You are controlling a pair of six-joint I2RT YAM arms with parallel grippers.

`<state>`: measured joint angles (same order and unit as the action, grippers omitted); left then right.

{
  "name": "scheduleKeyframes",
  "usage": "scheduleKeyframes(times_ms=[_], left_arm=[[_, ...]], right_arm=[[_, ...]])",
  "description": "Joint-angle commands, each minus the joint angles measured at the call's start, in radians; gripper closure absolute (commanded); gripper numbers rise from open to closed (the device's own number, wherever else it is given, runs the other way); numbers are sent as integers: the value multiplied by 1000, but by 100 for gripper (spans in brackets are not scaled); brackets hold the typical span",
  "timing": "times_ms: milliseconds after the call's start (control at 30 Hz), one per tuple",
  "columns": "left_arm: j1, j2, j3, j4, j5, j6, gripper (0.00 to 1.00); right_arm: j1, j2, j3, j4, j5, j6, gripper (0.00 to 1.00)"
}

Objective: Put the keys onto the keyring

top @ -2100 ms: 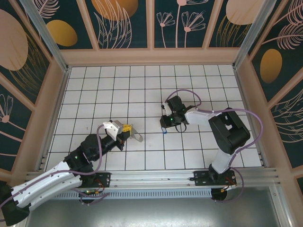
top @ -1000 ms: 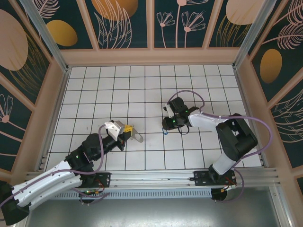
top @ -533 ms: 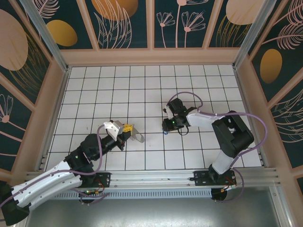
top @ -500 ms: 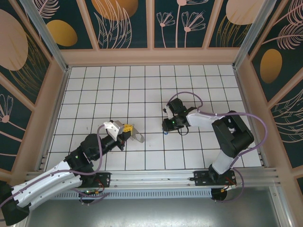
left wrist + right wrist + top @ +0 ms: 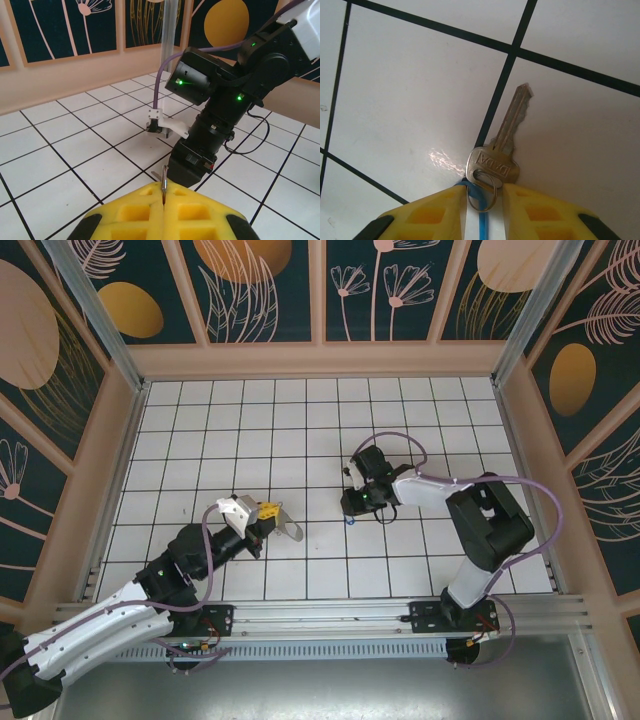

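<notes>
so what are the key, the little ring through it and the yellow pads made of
Key: bare silvery metal, dull sheen, stamped lettering on its head. Small ring: looks like thin steel wire, bright glint. Yellow finger pads: matte moulded plastic or rubber, hard to say which; recessed pockets show.

Floor (image 5: 250,420): glossy white square tiles with black grid lines. One tile carries a small glare patch (image 5: 442,155). Walls (image 5: 265,285): dark teal panels with gold discs and pale line-drawn flowers, framed in tan wood (image 5: 320,358). Aluminium posts (image 5: 95,310) stand at the far corners. A metal rail (image 5: 330,618) runs along the near edge.
</notes>
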<state>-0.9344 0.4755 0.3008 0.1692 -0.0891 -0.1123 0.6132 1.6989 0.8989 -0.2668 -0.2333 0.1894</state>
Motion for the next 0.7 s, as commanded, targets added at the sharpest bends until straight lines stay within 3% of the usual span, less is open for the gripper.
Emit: scheduleKeyframes(times_ms=[0,467,667], left_arm=[[3,-11,-2,46,-1,6,100],[2,-11,0,44,-5,8,100],[2,-8,1,44,-9,8,100]], right_arm=[[-3,22,33,-3,-5,2,74],[-7,51,52,-2,-9,-8,78],[-10,48,50,1,-5,-7,85]])
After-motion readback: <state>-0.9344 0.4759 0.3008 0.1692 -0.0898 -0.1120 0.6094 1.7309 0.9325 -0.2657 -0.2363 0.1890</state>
